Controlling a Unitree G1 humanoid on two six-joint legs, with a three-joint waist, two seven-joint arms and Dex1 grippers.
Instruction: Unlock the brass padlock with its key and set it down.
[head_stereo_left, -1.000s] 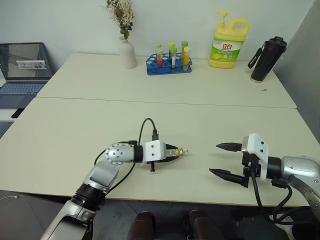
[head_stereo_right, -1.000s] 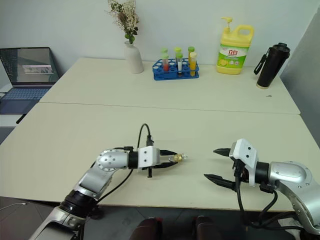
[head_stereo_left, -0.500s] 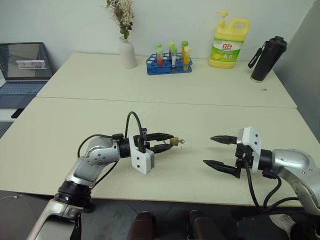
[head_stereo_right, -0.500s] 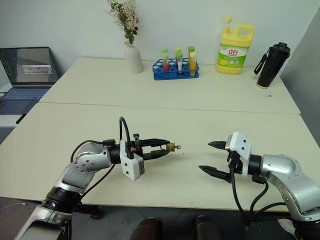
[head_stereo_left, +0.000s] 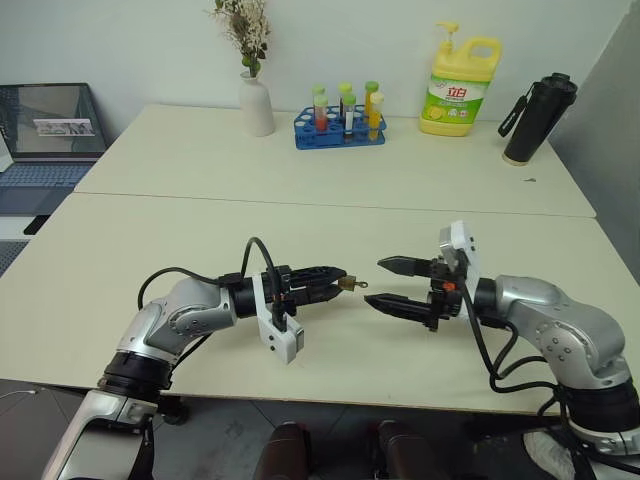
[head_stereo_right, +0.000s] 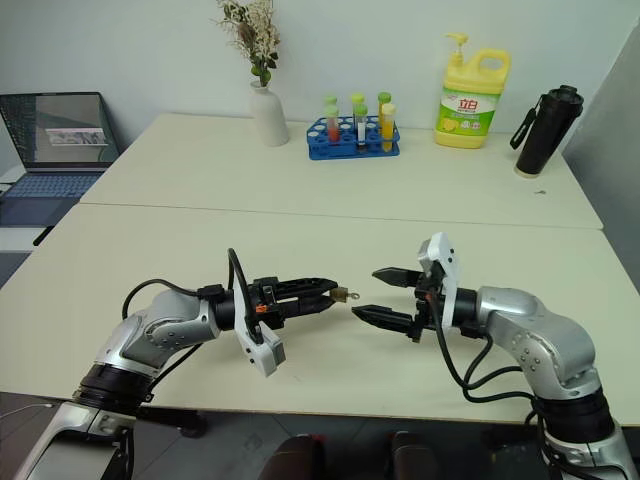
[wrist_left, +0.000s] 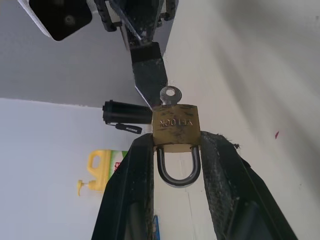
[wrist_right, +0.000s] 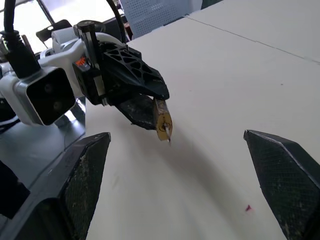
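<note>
- While the left tool (head_stereo_left: 335, 279) points level toward the right one, it grips the padlock (wrist_left: 176, 127) by the body between its two fingertips, held above the tabletop (head_stereo_left: 330, 215).
- Shackle (wrist_left: 179, 167) sits back between the left fingers; key (wrist_left: 170, 95) sticks out of the far end, toward the right tool.
- Right tool (head_stereo_left: 388, 283) is spread wide, holding nothing, pointing at the left tool.
- Right fingertips sit near the key, apart from it; one finger is higher, one lower.
- Right wrist view: padlock (wrist_right: 163, 126) and key tip lie between the two spread fingers, further out.
- Back of tabletop: vase (head_stereo_left: 255, 103), blue tube rack (head_stereo_left: 338, 130), yellow soap bottle (head_stereo_left: 454, 90), black flask (head_stereo_left: 533, 118).
- Laptop (head_stereo_left: 48, 135) is off to the left.
</note>
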